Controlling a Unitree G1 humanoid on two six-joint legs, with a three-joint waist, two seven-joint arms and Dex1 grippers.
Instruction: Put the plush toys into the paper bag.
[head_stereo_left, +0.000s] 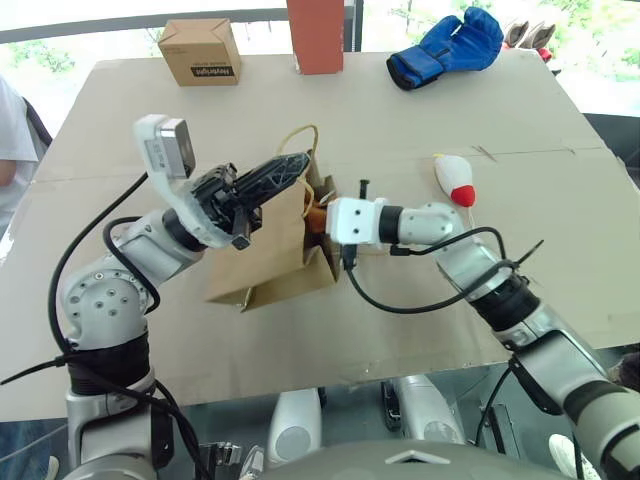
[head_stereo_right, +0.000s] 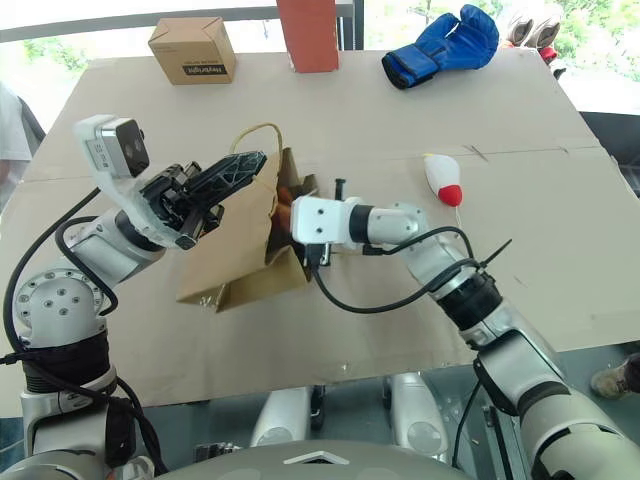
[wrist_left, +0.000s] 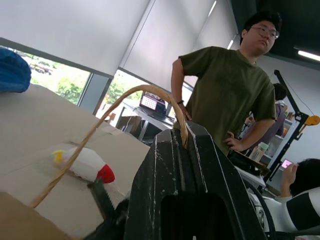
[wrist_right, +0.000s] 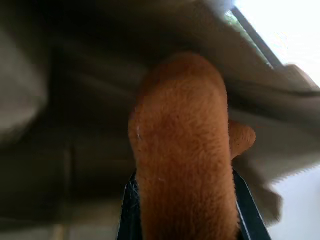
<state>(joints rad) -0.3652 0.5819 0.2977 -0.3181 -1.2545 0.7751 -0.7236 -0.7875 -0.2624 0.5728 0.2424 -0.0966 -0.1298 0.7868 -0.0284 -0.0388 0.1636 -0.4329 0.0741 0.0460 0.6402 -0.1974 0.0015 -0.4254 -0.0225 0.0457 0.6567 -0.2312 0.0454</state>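
Two plush toys are in play. From the head views, the left claw (head_stereo_left: 285, 170) is clamped on a thin tan loop handle of the plain brown kraft paper bag (head_stereo_left: 265, 255), holding its mouth up near the middle of the counter (head_stereo_left: 120, 120). The right claw (head_stereo_left: 318, 218) reaches into that mouth, gripping the fuzzy orange-brown rounded toy (head_stereo_left: 316, 213). The white elongated toy with a red end (head_stereo_left: 455, 179) lies apart, toward the counter's right edge.

Left wrist view: the closed black fingers (wrist_left: 195, 170) pinch the handle (wrist_left: 150, 91), with the white toy (wrist_left: 87, 165) beyond and a person in a green shirt (wrist_left: 225, 95) standing by.

Right wrist view: the orange toy (wrist_right: 182, 150) sits between the fingers, bag paper all around. I'd say push deeper before letting go, and keep the handle raised so the mouth doesn't fold shut.
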